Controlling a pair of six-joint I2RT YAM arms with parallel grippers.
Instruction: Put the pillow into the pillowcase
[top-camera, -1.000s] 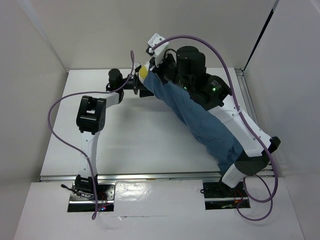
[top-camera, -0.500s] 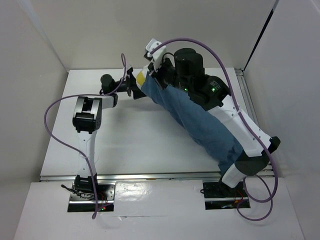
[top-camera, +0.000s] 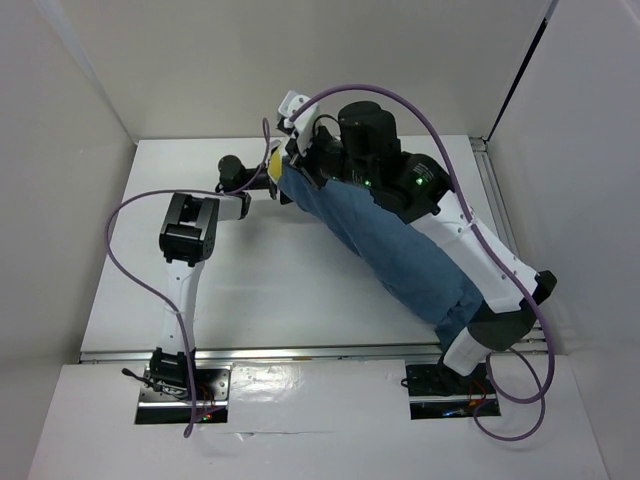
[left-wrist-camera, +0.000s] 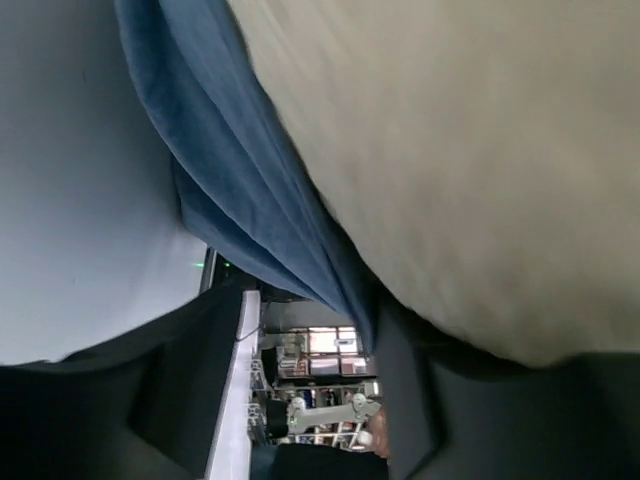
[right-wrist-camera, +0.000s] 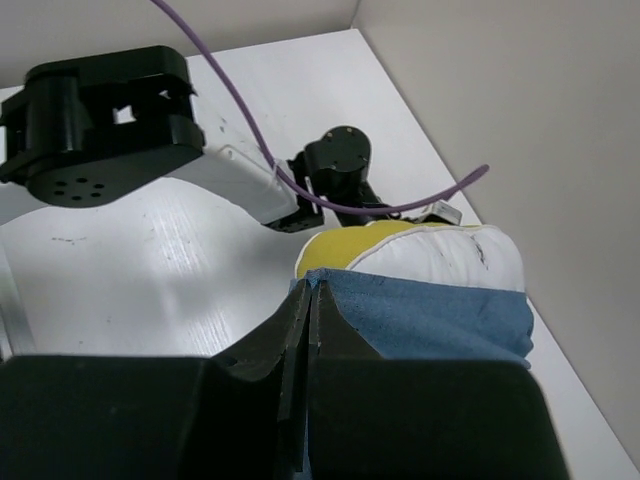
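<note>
We judge the task well along. The pillowcase (top-camera: 400, 245) runs as a long, filled blue bundle on a diagonal, from the far middle of the tabletop (top-camera: 280, 290) down toward the base of the right arm, lying along that arm. Its bulk suggests most of the pillow (right-wrist-camera: 440, 255) is already inside. Only one end of it shows: a white, puffy corner with a yellow band, poking out of the case's mouth at the far end.

In the right wrist view, the right gripper (right-wrist-camera: 306, 290) has its fingers pressed together on the hem of the blue cloth, right at the mouth and just short of the exposed corner. So it is pinching the pillowcase.

The left gripper (top-camera: 266, 182) sits just beside that same corner, coming in from the left. Its own camera is filled with pale pillow and a fold of blue cloth. Its two dark fingers stand spread, and the fold drops in beside one of them. We cannot tell from these views whether they have caught anything.

What is left, as we read it, is the last stretch: drawing the hem over the bare yellow-and-white end so the pillow is fully covered, then letting the bundle settle on the tabletop. How deep the hidden end reaches into the case we cannot see.
</note>
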